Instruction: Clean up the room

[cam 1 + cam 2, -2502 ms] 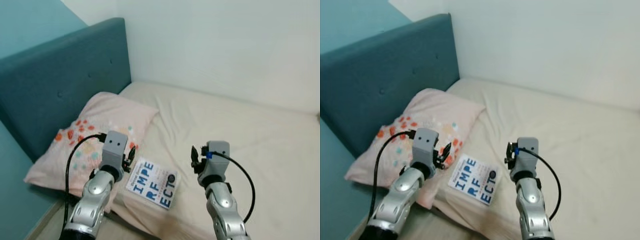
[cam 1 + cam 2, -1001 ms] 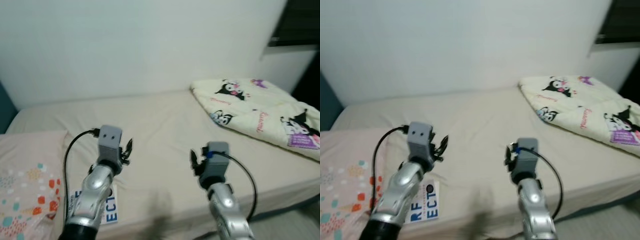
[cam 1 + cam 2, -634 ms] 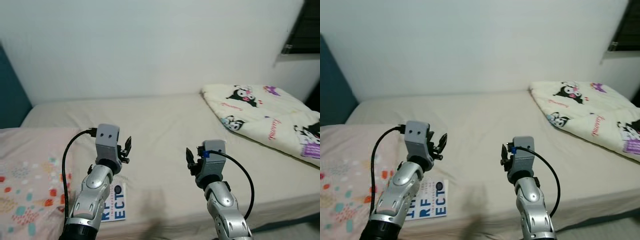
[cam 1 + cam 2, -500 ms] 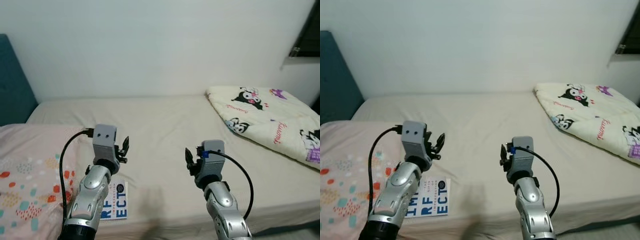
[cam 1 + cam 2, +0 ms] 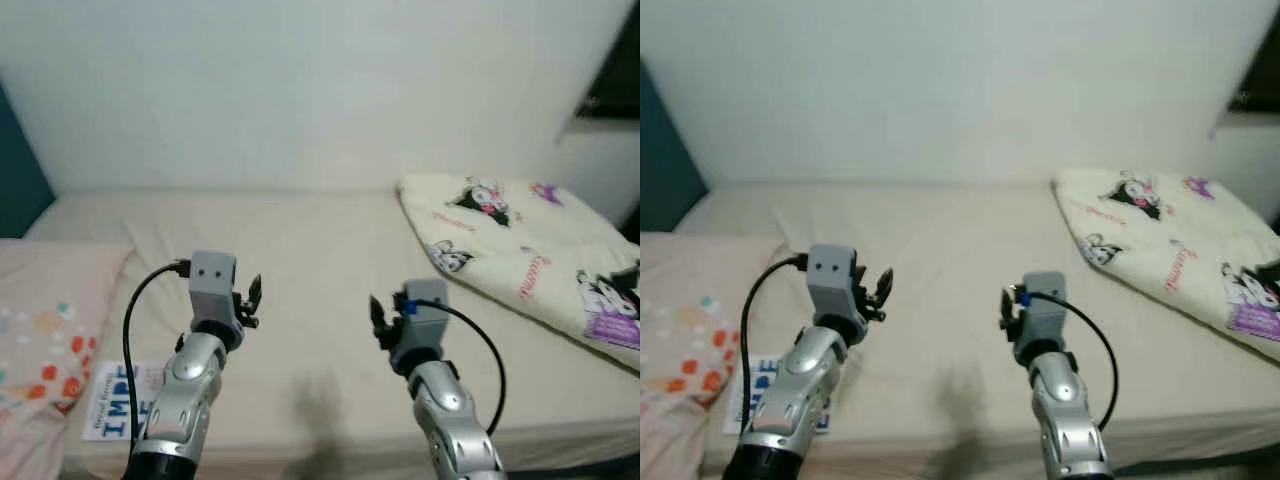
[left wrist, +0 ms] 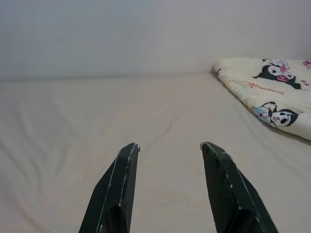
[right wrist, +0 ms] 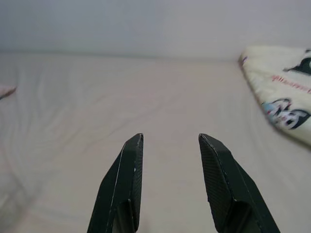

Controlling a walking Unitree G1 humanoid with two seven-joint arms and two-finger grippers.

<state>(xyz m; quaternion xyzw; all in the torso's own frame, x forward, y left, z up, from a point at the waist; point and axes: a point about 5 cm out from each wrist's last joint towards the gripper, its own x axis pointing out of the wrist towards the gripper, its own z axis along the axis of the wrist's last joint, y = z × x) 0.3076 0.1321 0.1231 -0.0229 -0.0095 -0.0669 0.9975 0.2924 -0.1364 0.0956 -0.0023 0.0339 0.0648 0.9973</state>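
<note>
Facing beige bed (image 5: 320, 260), white wall (image 5: 300, 90)

Both silver arms raised forward, forearms angled up and inward, about level with each other. Left pincer (image 6: 167, 148): black fingers (image 6: 121, 184) spread apart, nothing between them. Right pincer (image 7: 170, 138): fingers (image 7: 221, 184) likewise parted, holding nothing.

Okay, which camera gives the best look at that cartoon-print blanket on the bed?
The left eye view: the cartoon-print blanket appears there almost whole, folded at the bed's right end. The right eye view shows much the same. The left wrist view catches only a corner with two printed characters, and the right wrist view catches just an edge.
</note>
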